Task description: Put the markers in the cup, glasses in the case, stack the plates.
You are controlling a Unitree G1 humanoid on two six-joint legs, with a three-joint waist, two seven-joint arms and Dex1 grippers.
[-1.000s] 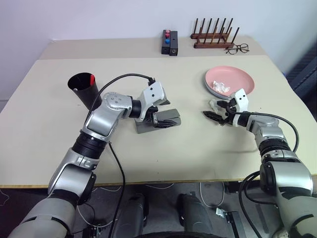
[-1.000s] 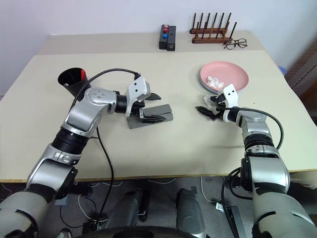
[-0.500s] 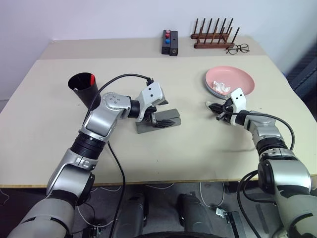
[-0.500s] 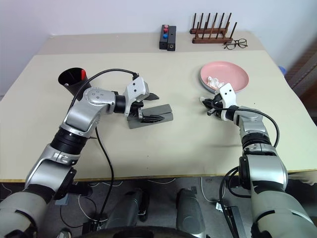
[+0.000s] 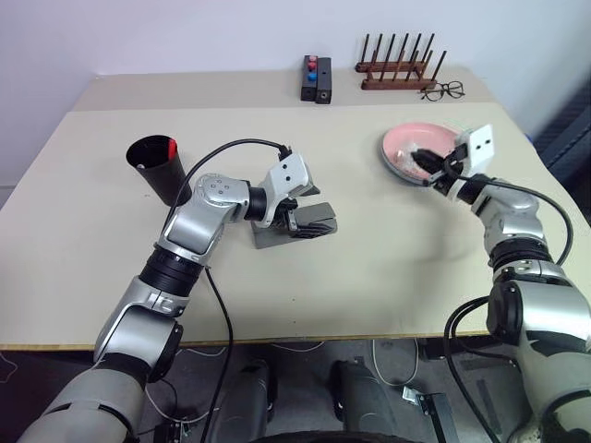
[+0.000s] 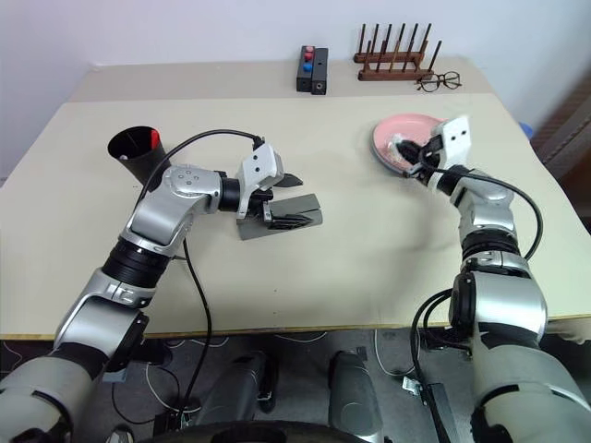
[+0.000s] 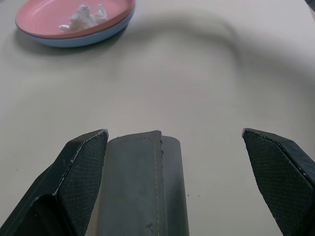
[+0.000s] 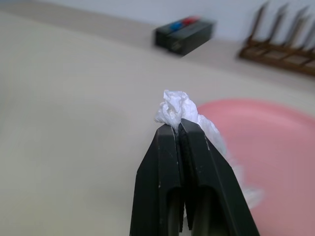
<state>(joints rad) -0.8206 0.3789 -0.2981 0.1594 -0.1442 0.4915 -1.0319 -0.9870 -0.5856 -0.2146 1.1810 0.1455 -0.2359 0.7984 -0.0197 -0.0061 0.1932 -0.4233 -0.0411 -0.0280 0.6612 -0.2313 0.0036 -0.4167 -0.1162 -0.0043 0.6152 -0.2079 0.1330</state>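
My right gripper [image 8: 178, 125] is shut on a white crumpled wad [image 8: 174, 108] and holds it in the air at the near edge of the plates. The pink plate [image 5: 414, 140] lies stacked on the light blue plate [image 7: 74, 40], with another white wad [image 7: 83, 17] on top. My left gripper [image 5: 303, 208] stands open astride one end of the grey case [image 5: 277, 235], and one finger [image 7: 81, 167] is close against it. The black cup [image 5: 159, 171] stands at the left, a marker's red cap [image 5: 170, 148] showing inside. The glasses are in view.
At the back of the table are a black block with red and blue knobs [image 5: 317, 78], a wooden peg rack [image 5: 397, 69] and wire-framed clear eyeglasses [image 5: 443, 89]. The left arm's cable [image 5: 231, 146] arcs above the table near the cup.
My right gripper shut on the white wad on the table, then rose and swung back toward the plates. The left arm stayed still.
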